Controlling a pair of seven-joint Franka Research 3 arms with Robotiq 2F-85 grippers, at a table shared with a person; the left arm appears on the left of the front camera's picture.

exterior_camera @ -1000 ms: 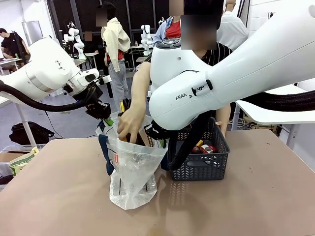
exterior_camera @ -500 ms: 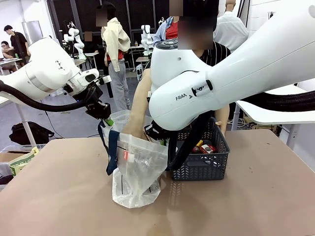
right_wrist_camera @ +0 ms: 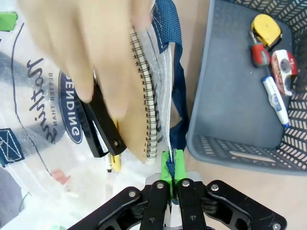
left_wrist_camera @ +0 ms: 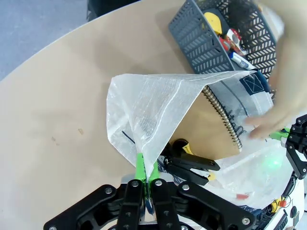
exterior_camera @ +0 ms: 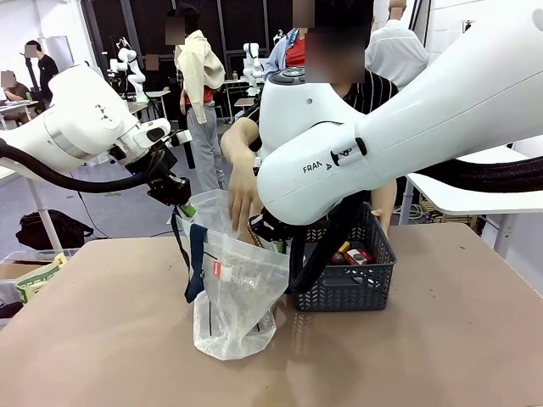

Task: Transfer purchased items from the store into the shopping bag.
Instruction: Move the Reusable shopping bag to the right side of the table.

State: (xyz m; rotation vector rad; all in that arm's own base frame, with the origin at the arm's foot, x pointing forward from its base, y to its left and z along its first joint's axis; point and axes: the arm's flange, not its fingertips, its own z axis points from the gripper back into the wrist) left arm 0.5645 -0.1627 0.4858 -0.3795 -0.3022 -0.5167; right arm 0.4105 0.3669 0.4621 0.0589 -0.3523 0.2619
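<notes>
The shopping bag (exterior_camera: pixel 233 292) stands on the table, its mouth held wide. My left gripper (exterior_camera: pixel 180 202) (left_wrist_camera: pixel 145 175) is shut on the bag's left rim. My right gripper (right_wrist_camera: pixel 171 167) is shut on the right rim beside a navy handle (right_wrist_camera: pixel 178 91). Inside the bag (left_wrist_camera: pixel 148 105) lie a tan spiral notebook (right_wrist_camera: pixel 141 110) (left_wrist_camera: pixel 211 129) and a black stapler (right_wrist_camera: pixel 100 127) (left_wrist_camera: pixel 192 165). The person's hand (exterior_camera: pixel 244 199) (right_wrist_camera: pixel 91 43) hovers over the mouth, blurred. The store, a dark grey basket (exterior_camera: pixel 348 288) (right_wrist_camera: pixel 230 96), sits right of the bag with a yellow tape measure (right_wrist_camera: pixel 266 26) and other small purchased items (right_wrist_camera: pixel 283 64).
My right arm's big white link (exterior_camera: pixel 356 161) hangs over the bag and basket and hides part of both. The person stands at the table's far side behind them. Bare brown tabletop (exterior_camera: pixel 102 339) spreads to the left and front of the bag.
The person's hand went down into the bag with items, then came up out of it and now hovers above the mouth. Both grippers kept their hold on the rim.
</notes>
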